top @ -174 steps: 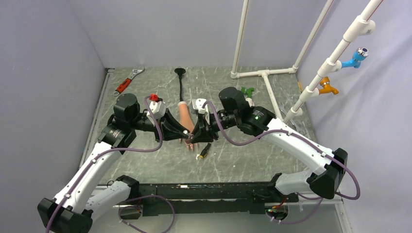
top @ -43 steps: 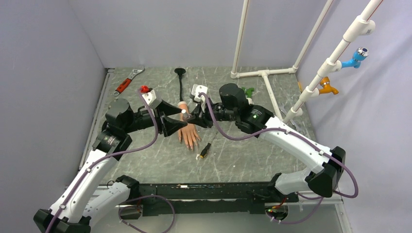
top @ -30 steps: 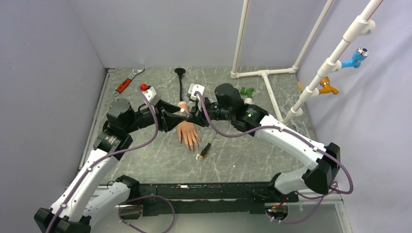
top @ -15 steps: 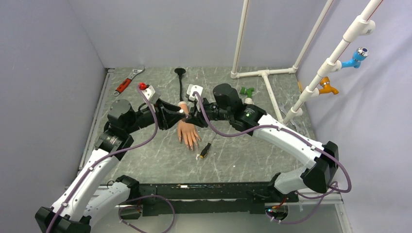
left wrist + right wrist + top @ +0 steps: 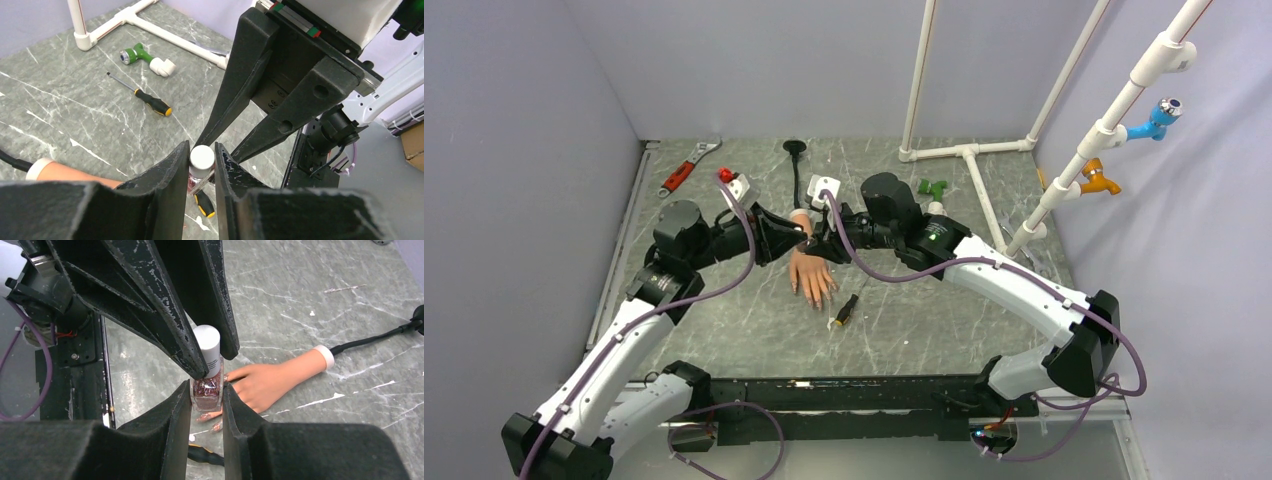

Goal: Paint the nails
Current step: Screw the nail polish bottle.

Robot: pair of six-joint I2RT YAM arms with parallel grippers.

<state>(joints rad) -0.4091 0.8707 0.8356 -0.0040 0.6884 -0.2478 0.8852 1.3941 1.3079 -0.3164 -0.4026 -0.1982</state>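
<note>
The peach rubber mannequin hand lay flat at mid-table with its long axis running far to near. The wrist and thin black stalk were on the far side, and the pale nails pointed near. High above it the right gripper clenched a small glass polish bottle, glittery pink and upright. The left gripper flanked its smooth white cap, but contact could not be judged. Bare marbled grey table spread near and left. A screwdriver lay just right of the fingertips.

I'm gripping the polish bottle by its glass body with my right claw. My left claw, facing it, is bracketing the cap; I can't tell whether it's touching.
</note>
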